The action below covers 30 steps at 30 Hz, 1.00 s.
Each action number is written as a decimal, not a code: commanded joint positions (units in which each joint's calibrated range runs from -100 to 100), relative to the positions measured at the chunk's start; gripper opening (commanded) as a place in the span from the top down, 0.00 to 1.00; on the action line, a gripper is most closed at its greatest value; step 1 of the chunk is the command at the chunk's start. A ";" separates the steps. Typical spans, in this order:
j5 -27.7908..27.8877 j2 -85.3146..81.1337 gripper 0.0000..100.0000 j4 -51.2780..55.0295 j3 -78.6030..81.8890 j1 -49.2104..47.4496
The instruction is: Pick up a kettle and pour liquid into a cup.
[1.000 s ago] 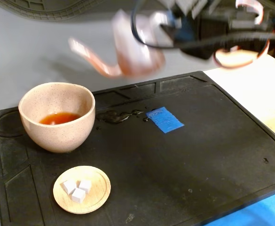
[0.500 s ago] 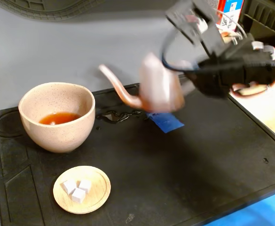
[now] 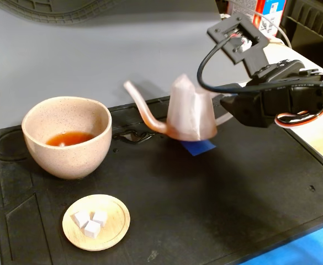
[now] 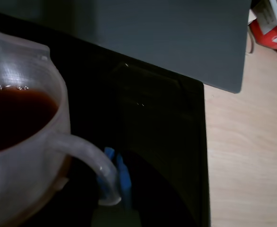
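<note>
Since the kettle (image 3: 191, 113) held liquid, each line below treated it as a sloshing load.
Kettle position: upright on or just above the black mat (image 3: 233, 187), over the blue tape patch (image 3: 197, 147), spout (image 3: 142, 107) aimed at the cup (image 3: 67, 136) and well apart from it; contact with the mat could not be confirmed.
Kettle body: thin translucent plastic, judged light when empty, slightly flexible, smooth and probably slippery under hard fingers.
Kettle contents: the wrist view showed reddish-brown liquid (image 4: 10, 118) inside, so weight was judged low-set and shifting.
Handle: the loop handle (image 4: 93, 165) faced the arm; judged the correct hold, gripped across the loop rather than the cone.
Spout: long and thin, judged the weakest part; not a grasp point.
Claw (image 3: 227, 102): sat at the handle side of the kettle; it was clamped on the handle.
Cup: speckled ceramic, held some liquid (image 3: 68, 138); judged heavy, stable, chippable.
Spill: a wet patch (image 3: 133, 135) lay on the mat between cup and kettle.
Saucer (image 3: 96, 222): wooden, with white cubes, near the cup.
</note>
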 commanded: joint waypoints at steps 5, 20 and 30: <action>1.73 1.77 0.99 -3.73 0.51 0.79; 1.84 5.26 0.99 -9.35 0.51 2.39; 4.51 4.92 0.99 -9.35 0.51 2.31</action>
